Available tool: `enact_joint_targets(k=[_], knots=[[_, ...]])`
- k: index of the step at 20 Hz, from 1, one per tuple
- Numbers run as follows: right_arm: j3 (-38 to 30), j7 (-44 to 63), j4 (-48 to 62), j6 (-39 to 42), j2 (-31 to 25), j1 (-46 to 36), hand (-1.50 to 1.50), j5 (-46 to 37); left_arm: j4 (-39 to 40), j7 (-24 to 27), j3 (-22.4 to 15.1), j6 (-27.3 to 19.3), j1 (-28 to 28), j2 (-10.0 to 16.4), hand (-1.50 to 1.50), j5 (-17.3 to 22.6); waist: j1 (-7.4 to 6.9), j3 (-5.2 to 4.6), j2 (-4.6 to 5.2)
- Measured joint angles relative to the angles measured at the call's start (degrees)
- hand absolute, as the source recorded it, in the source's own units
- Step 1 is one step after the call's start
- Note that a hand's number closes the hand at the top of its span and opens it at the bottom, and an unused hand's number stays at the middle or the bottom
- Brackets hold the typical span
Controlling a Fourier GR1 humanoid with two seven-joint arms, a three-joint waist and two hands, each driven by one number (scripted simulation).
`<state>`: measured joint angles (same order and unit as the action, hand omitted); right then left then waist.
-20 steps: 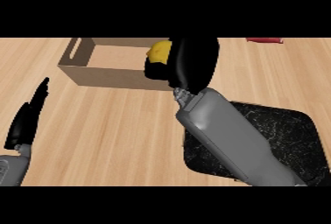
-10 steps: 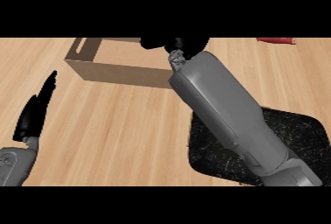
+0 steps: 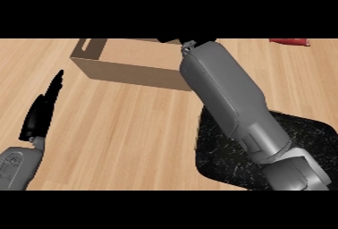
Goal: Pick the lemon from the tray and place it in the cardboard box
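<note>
Open counter (image 3: 132, 129) beside tray (image 3: 218, 156), cardboard box (image 3: 132, 74) beyond, forearm (image 3: 224, 89) over tray

The right forearm (image 3: 231, 103) ran diagonally from the lower right edge to the top of the view. Only a black sliver of the right hand (image 3: 170, 40) showed beyond the wrist, its pose impossible to tell. The left hand (image 3: 41, 114) rested open at the left, edge-on, straight fingers pointing up, with the left forearm (image 3: 16, 165) just below it.

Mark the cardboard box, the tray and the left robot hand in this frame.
cardboard box (image 3: 132, 74): head view, on its front outer wall.
tray (image 3: 221, 154): head view, on the bare dark surface near its left edge.
left robot hand (image 3: 41, 115): head view, on the black palm.
</note>
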<state>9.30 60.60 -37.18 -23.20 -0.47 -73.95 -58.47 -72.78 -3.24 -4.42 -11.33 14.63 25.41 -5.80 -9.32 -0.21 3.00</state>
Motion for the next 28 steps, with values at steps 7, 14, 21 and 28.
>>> enact_joint_targets(k=[7,14,21,28], knots=[[-5.3,-2.5,7.0,-8.0,0.1,-1.0,-1.5,4.7,0.6,-0.3,-0.6,0.1,1.8,-0.6,0.0,-0.6,-0.74,0.07,0.41],[-5.9,-5.2,11.4,-17.5,0.2,-3.0,-1.5,4.5,0.6,-0.6,-0.5,0.3,1.7,-0.8,0.0,-0.6,-0.96,0.08,0.18],[-6.1,-7.1,12.4,-30.0,0.2,-4.0,-1.5,3.1,1.0,-0.4,0.0,-0.1,0.8,-0.7,0.0,-0.8,0.31,0.09,-0.47],[-3.2,-6.9,11.5,-38.8,0.1,-3.0,-1.5,5.8,0.8,-0.6,1.5,0.3,-1.1,0.1,0.0,-0.2,2.49,0.12,-1.83]])
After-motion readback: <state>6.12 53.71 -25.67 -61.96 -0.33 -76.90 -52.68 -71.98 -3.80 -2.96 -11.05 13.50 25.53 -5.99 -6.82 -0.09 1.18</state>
